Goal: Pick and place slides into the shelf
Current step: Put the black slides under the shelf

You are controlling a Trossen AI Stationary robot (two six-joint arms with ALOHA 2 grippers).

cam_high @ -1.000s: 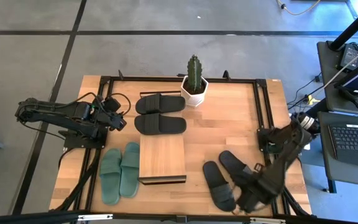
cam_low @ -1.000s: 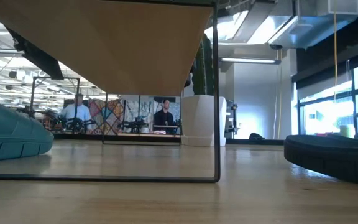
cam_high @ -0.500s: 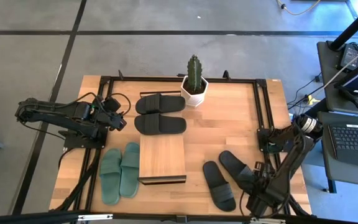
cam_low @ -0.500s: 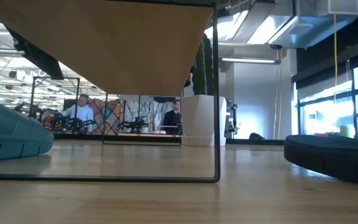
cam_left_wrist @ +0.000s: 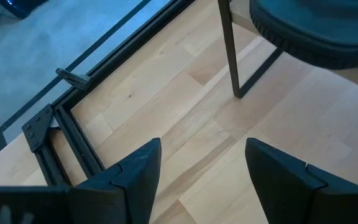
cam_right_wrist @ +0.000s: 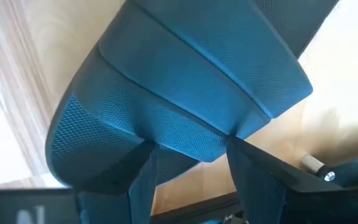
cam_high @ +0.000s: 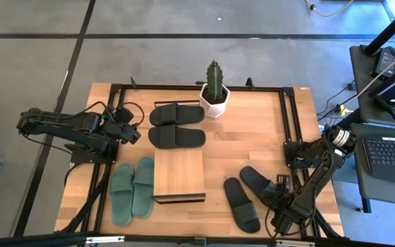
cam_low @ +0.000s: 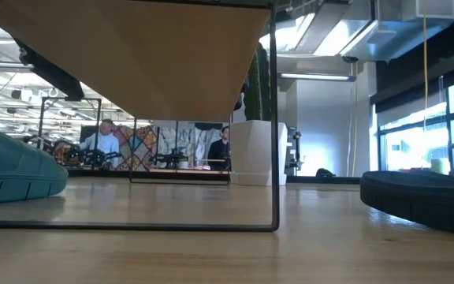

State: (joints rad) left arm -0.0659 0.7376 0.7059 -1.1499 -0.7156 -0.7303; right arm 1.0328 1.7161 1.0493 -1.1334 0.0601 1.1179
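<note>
Right gripper [cam_high: 278, 194] newly forward onto black mesh-textured slide [cam_high: 260, 185], fingers apart.

Overhead, straight down on the whole table [cam_high: 252, 137]; low, level across it beneath the shelf [cam_low: 132, 55], cactus pot [cam_high: 214, 103] shared. Wrist views close: left above bare planks, right pressed against a black slide [cam_right_wrist: 185, 106].

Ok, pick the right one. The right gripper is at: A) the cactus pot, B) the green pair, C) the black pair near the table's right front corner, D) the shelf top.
C: in the high view the right gripper is at the black slide right of the shelf, fingers straddling its edge.
</note>
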